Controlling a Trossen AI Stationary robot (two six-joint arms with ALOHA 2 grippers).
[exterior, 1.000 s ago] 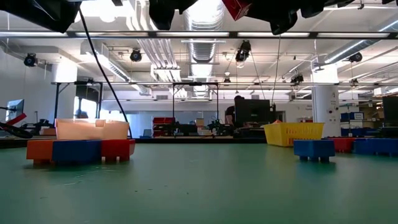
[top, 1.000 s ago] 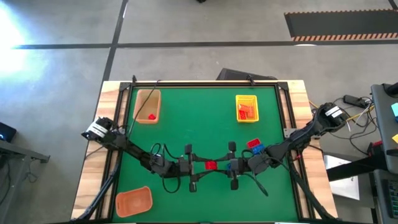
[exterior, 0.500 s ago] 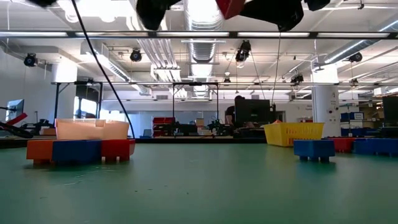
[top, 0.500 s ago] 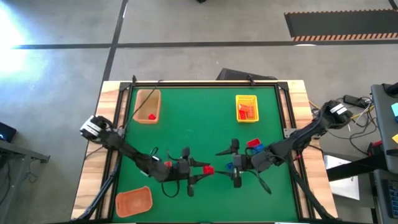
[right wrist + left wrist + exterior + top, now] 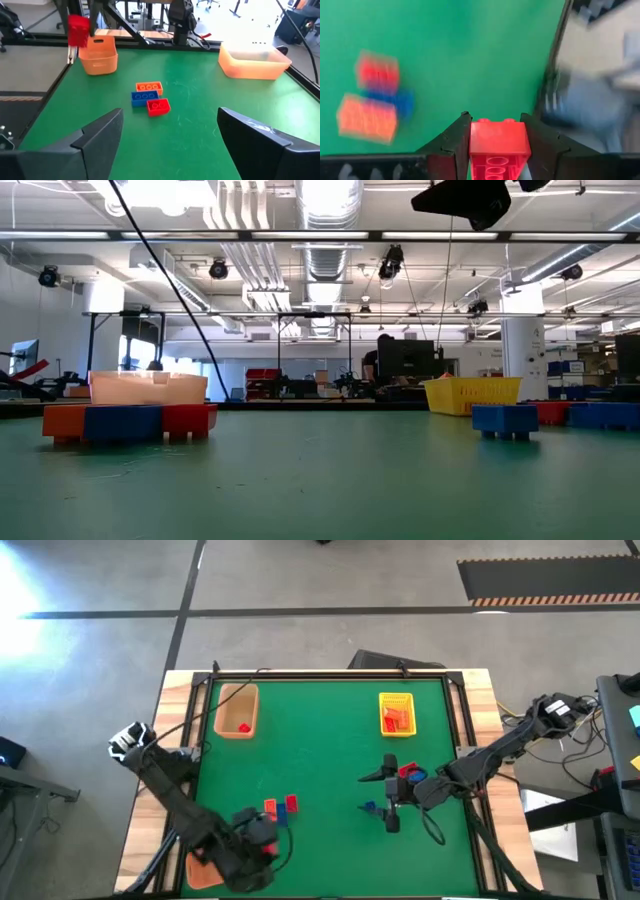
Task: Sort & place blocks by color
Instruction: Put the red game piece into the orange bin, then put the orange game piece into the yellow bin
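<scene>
Sorting is judged partly done — red blocks (image 5: pixel 397 719) lie in the yellow tray (image 5: pixel 397 698), 1 red brick (image 5: pixel 498 142) is pinched by the left gripper (image 5: pixel 497 142) near the orange tray (image 5: pixel 213 868), at least 6 blocks (image 5: pixel 279 808) remain — right gripper (image 5: pixel 389 797) spread

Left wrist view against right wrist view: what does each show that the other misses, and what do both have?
Only the left wrist view shows the grip up close: the left end effector shut on a red block, a finger on either side.

Only the right wrist view shows the right end effector open with nothing between its fingers, plus the orange tray and the tan tray.

Both show the held red block and the cluster of orange block, blue block and red block on the green mat.
</scene>
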